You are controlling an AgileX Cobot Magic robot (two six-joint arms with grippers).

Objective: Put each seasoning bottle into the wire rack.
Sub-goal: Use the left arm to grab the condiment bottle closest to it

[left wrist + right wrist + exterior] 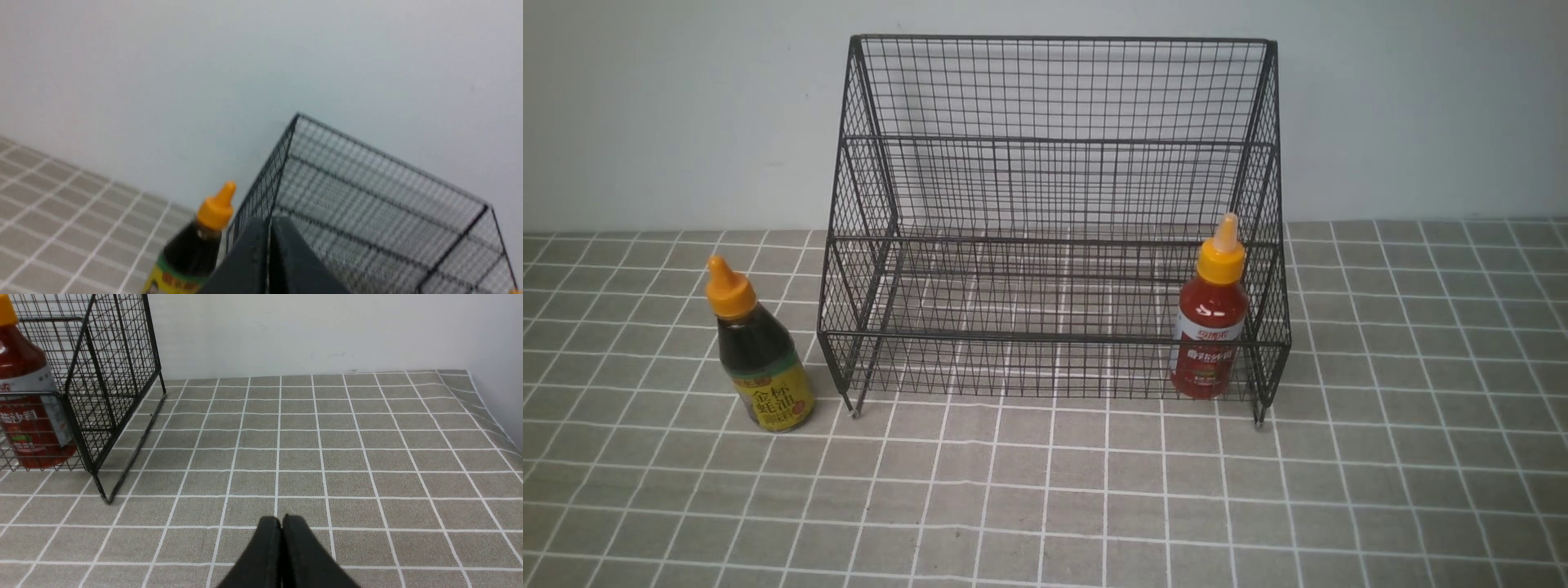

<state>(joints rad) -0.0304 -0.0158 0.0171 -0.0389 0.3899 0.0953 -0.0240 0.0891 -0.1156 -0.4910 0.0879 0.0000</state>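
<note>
The black wire rack [1054,188] stands at the table's middle back. The red sauce bottle [1209,322] stands upright inside the rack's lower tier at its right end; it also shows in the right wrist view [24,400]. The dark brown sauce bottle [760,355] with a yellow-green label stands upright on the cloth just left of the rack; it also shows in the left wrist view [190,249]. Neither arm shows in the front view. My left gripper [269,220] is shut and empty, clear of the brown bottle. My right gripper [282,519] is shut and empty over the cloth, right of the rack [110,375].
A grey checked tablecloth [1045,490] covers the table. A pale wall [645,106] stands close behind the rack. In the right wrist view the cloth's right edge rides up against a side wall [494,424].
</note>
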